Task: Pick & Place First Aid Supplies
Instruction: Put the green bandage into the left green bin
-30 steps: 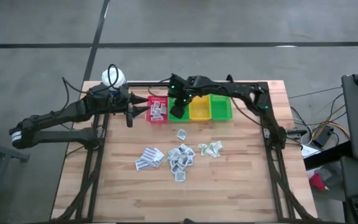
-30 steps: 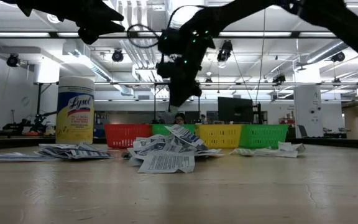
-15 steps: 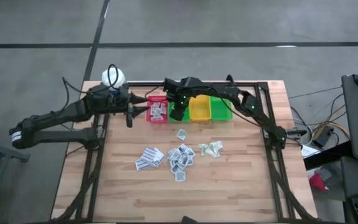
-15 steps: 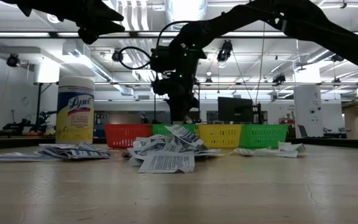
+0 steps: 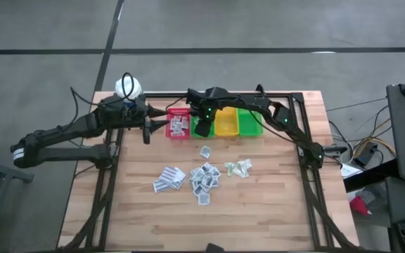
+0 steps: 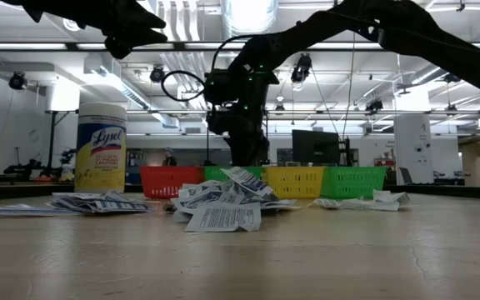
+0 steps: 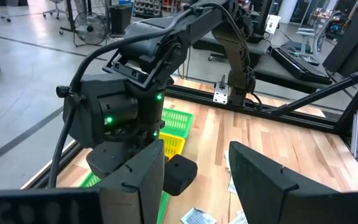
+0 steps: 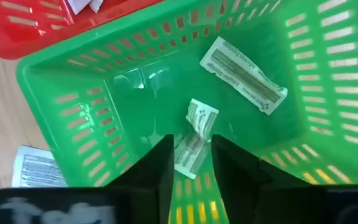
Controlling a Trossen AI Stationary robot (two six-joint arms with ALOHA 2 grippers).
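Green bin with two white sachets; neighbouring red bin.

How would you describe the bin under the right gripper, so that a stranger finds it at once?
Look at the row of four plastic bins along the table's far edge. It is the second from the left, the green bin between the red bin and the yellow bin. Unlike the other green bin, it has the right gripper above it.

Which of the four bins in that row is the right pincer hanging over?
The green bin next to the red bin. The right pincer hangs over it, open, with packets inside. The other green bin sits at the row's far end, beyond the yellow bin.
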